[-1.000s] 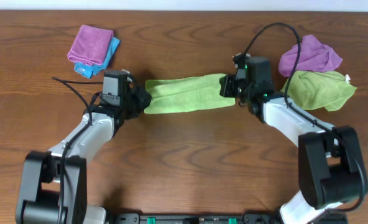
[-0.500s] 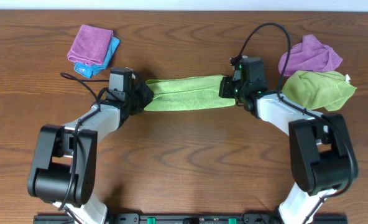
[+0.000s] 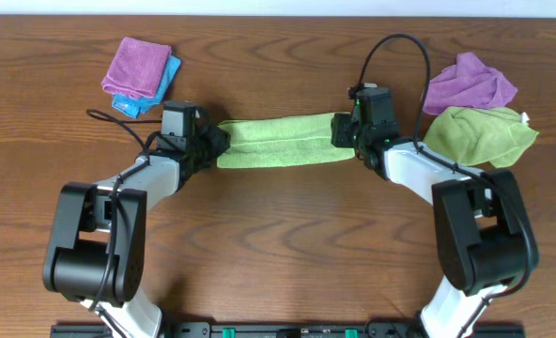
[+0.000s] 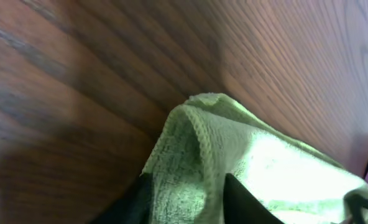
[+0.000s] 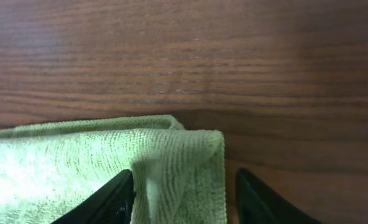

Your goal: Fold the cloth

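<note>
The cloth (image 3: 278, 141) is a light green towel folded into a long strip, lying flat across the middle of the table. My left gripper (image 3: 216, 147) is at its left end. In the left wrist view the gripper (image 4: 185, 205) stands open, its dark fingers (image 4: 140, 199) apart with the cloth's (image 4: 265, 162) hemmed end lying between them. My right gripper (image 3: 340, 132) is at the right end. In the right wrist view the gripper (image 5: 184, 199) is open too. The cloth's (image 5: 78, 162) corner lies between its fingers (image 5: 258, 199), with bare wood showing beside the right one.
A folded pink cloth (image 3: 135, 64) lies on a blue one (image 3: 168, 79) at the back left. A crumpled purple cloth (image 3: 468, 83) and a crumpled green cloth (image 3: 480, 134) sit at the back right, close to my right arm.
Both grippers have moved down slightly toward the table. The strip now lies straighter and flat. The jaws at both ends now stand parted.
</note>
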Tool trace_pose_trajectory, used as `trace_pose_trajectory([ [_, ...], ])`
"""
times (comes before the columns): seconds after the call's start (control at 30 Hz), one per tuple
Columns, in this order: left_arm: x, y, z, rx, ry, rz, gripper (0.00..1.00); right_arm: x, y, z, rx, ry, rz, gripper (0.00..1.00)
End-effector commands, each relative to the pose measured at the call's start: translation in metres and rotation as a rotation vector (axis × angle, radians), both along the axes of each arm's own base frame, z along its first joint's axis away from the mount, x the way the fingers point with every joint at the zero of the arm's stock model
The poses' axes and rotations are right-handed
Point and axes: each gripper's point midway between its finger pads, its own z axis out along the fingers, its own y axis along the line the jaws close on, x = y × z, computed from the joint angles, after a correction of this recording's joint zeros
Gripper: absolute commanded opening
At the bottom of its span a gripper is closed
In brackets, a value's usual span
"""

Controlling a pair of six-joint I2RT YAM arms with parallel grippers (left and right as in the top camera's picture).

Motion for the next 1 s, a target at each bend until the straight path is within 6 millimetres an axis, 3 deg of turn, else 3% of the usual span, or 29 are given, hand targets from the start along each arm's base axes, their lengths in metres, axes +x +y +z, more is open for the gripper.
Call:
trace_pose_trajectory([
  [0.0,0.016,0.008,0.029,0.034,-0.079,-0.009,0.47,0.008,0.001,0.038,0.004,-0.075,-0.005,0.56],
  [0.23,0.017,0.009,0.065,0.060,-0.100,-0.038,0.53,-0.008,-0.004,0.071,0.004,-0.076,-0.006,0.70],
  [0.27,0.019,0.008,0.071,0.054,-0.112,-0.040,0.50,-0.011,-0.005,0.074,0.003,-0.073,-0.007,0.71],
  [0.37,0.023,-0.001,0.087,0.015,-0.147,-0.047,0.16,-0.021,-0.010,0.078,0.015,-0.038,-0.034,0.75],
  [0.4,0.023,-0.004,0.089,0.007,-0.146,-0.046,0.09,-0.024,-0.012,0.076,0.028,-0.017,-0.056,0.77],
  [0.47,0.022,-0.011,0.087,0.001,-0.138,-0.042,0.06,-0.029,-0.018,0.069,0.058,0.032,-0.111,0.82],
  [0.67,0.017,-0.027,0.061,0.063,-0.090,-0.058,0.06,-0.032,-0.028,0.050,0.130,0.115,-0.206,0.86],
  [0.97,0.011,-0.037,0.009,0.112,0.002,-0.078,0.06,-0.035,-0.016,0.013,0.246,0.235,-0.215,0.89],
])
